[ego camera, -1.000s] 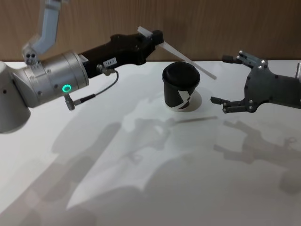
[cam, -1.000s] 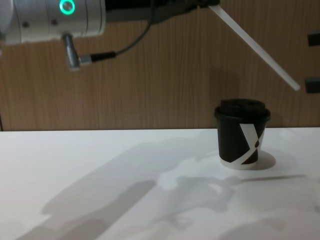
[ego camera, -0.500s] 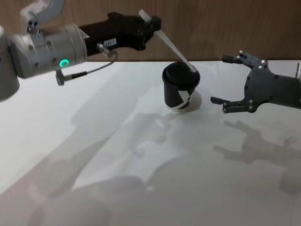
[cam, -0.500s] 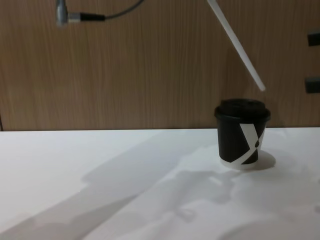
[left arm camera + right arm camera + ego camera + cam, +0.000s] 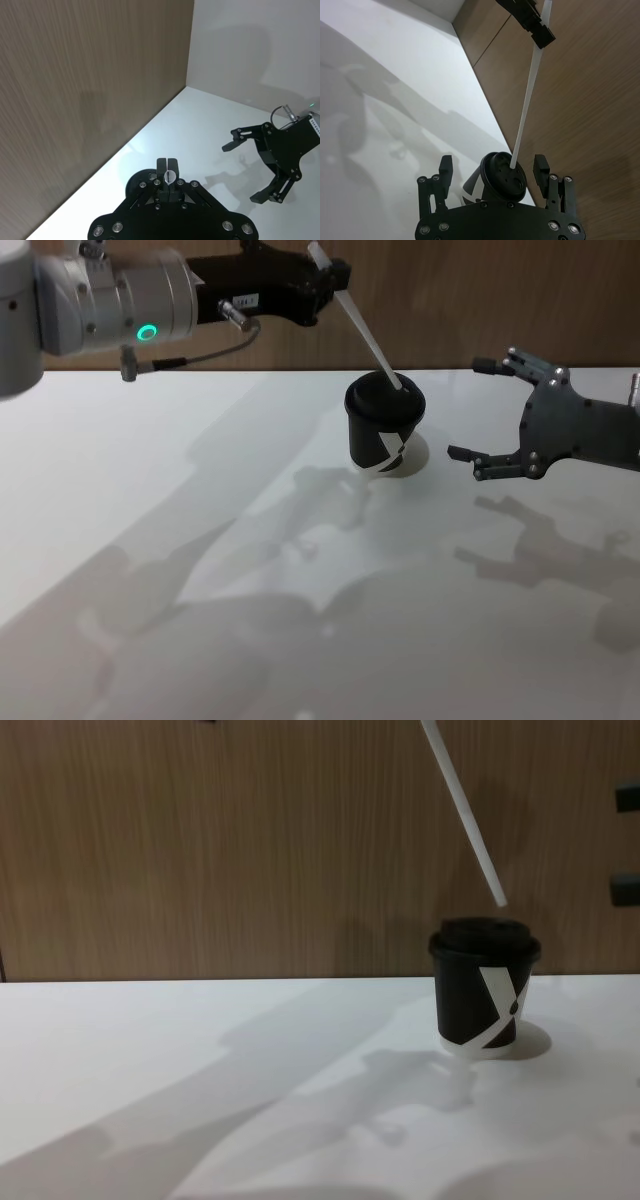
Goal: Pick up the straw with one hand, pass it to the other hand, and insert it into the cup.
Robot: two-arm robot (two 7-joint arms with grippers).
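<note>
Straw (image 5: 365, 335) hangs tilted over the cup (image 5: 383, 425); its lower tip sits just above the black lid, with a small gap in the chest view (straw (image 5: 462, 810), cup (image 5: 483, 985)). Upper end is pinched between the fingers of the left gripper (image 5: 335, 285), the one with the silver wrist and green ring light, raised above the desk (image 5: 200, 540) to the cup's left. Cup stands upright on the desk, white X mark facing the robot. Right gripper (image 5: 475, 410) hovers beside the cup on its right, fingers spread wide, holding nothing.
</note>
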